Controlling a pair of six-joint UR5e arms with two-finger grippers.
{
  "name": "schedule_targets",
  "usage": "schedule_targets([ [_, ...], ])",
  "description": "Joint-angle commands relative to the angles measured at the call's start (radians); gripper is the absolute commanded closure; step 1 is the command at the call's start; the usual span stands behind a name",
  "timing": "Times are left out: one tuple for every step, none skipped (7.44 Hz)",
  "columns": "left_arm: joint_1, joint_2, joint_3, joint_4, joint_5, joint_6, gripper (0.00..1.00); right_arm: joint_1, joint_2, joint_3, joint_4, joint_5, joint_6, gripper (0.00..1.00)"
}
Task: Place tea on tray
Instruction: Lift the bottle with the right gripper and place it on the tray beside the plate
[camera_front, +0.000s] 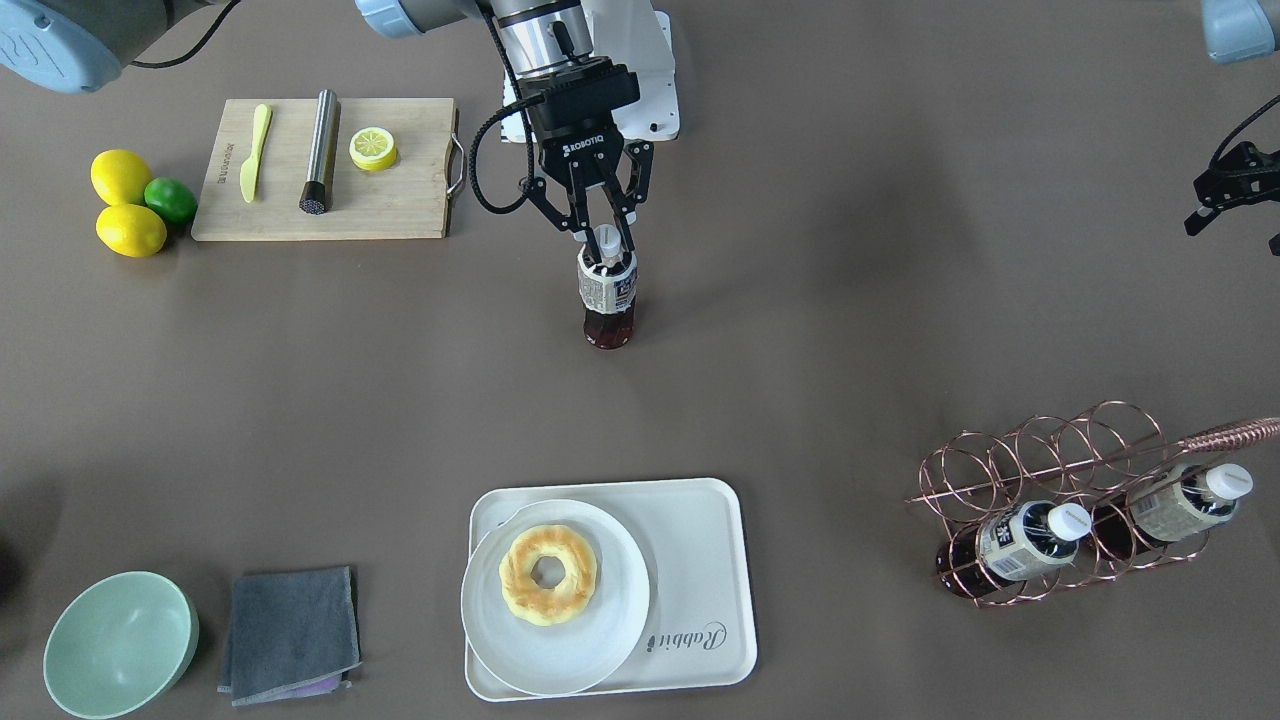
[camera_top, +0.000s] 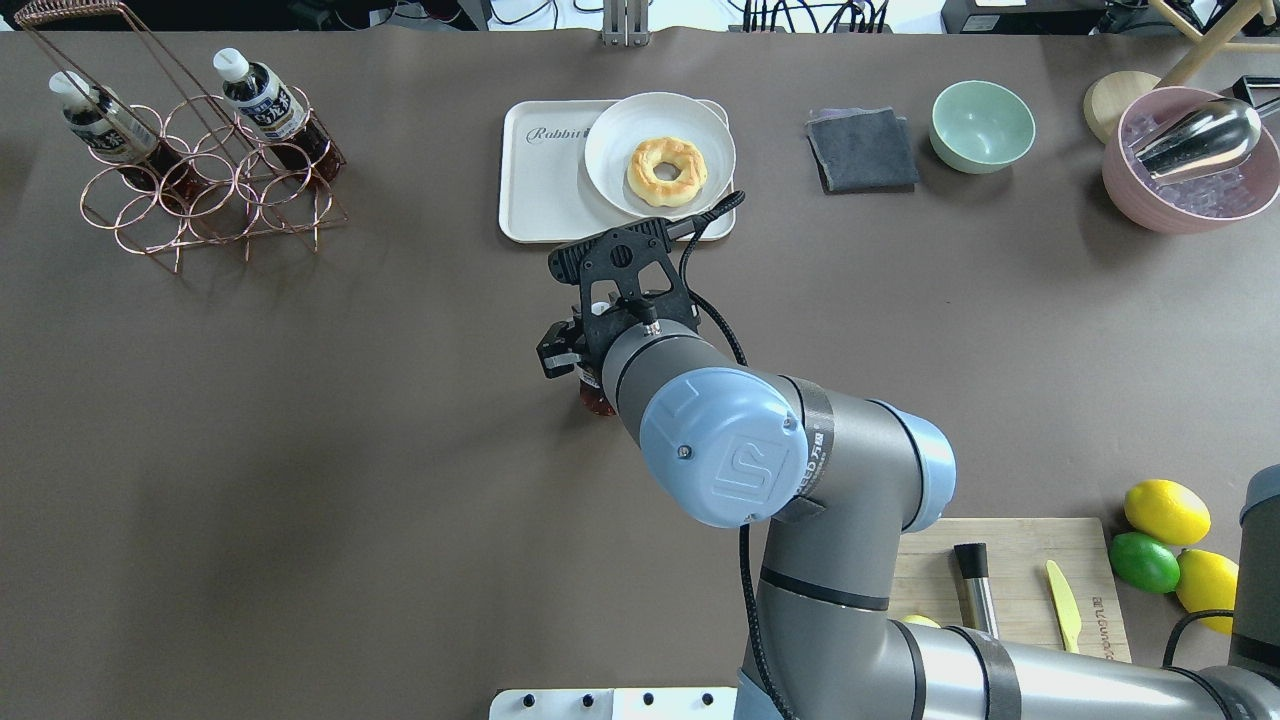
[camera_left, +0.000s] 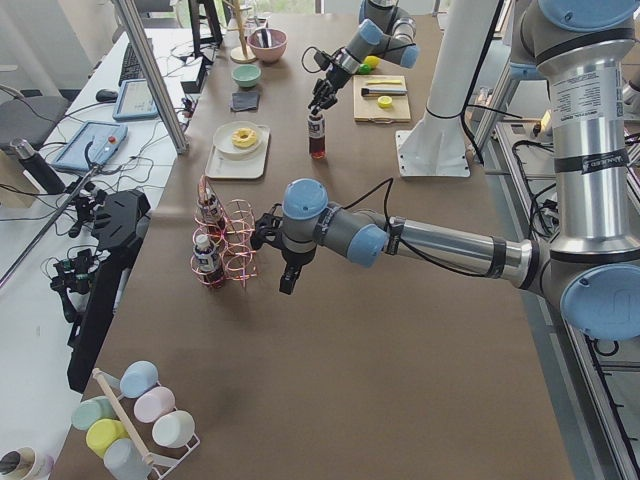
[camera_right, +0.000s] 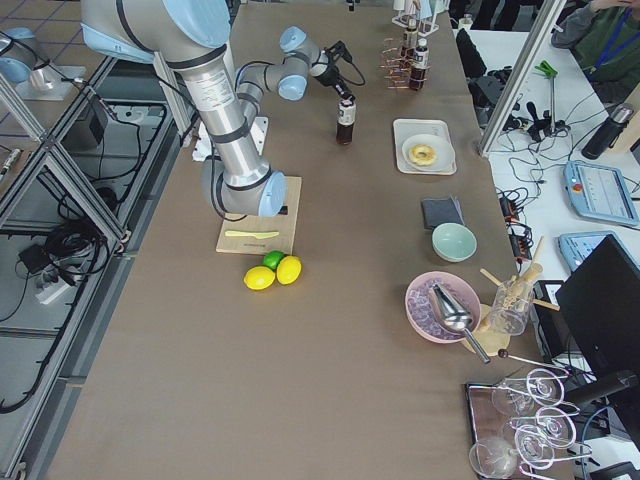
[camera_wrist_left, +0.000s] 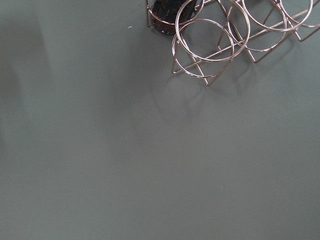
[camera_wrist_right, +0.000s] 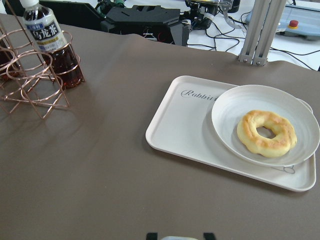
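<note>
Grey script "Rabbit" is showing on the cream-white rectangular tray (camera_wrist_right: 175, 125), mid-frame. White "ROBOTIQ" is standing on the black two-finger right gripper (camera_front: 607, 245), upper centre. The pale label of the small brown tea bottle (camera_front: 608, 292) between its fingers is carrying unreadably small print.

From above I see the right arm (camera_top: 800, 480) reaching in from the lower right to mid-table; its wrist hides most of the right gripper (camera_top: 590, 340), and only the dark foot of a tea bottle (camera_top: 598, 403) shows beneath it; just beyond lies the tray (camera_top: 540, 185), carrying a white plate (camera_top: 615, 160) with a doughnut (camera_top: 667, 172); far left stands a wire rack (camera_top: 200, 200) holding two more bottles (camera_top: 265, 100); to the right sit a grey cloth (camera_top: 862, 150), a green bowl (camera_top: 982, 125) and a pink bowl (camera_top: 1190, 190); lower right, a cutting board (camera_top: 1020, 560) beside two lemons (camera_top: 1165, 510) and a lime (camera_top: 1145, 562).
</note>
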Motion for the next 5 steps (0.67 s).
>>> schedule_targets([
  [-0.002,0.002,-0.006,0.0,-0.001,0.0,0.01,0.087,0.065,-0.006,-0.011,0.015,-0.011,1.0],
  [-0.002,0.002,-0.006,0.0,-0.001,0.0,0.01,0.142,0.092,-0.027,-0.01,0.053,-0.023,1.0],
  [-0.002,0.002,-0.008,0.001,-0.001,0.0,0.01,0.211,0.159,-0.097,-0.008,0.119,-0.023,1.0],
  [-0.005,0.004,-0.008,0.003,-0.001,0.0,0.01,0.251,0.242,-0.218,-0.002,0.141,-0.02,1.0],
  [-0.009,0.004,-0.011,0.003,-0.001,0.0,0.01,0.269,0.326,-0.353,0.027,0.142,-0.02,1.0],
])
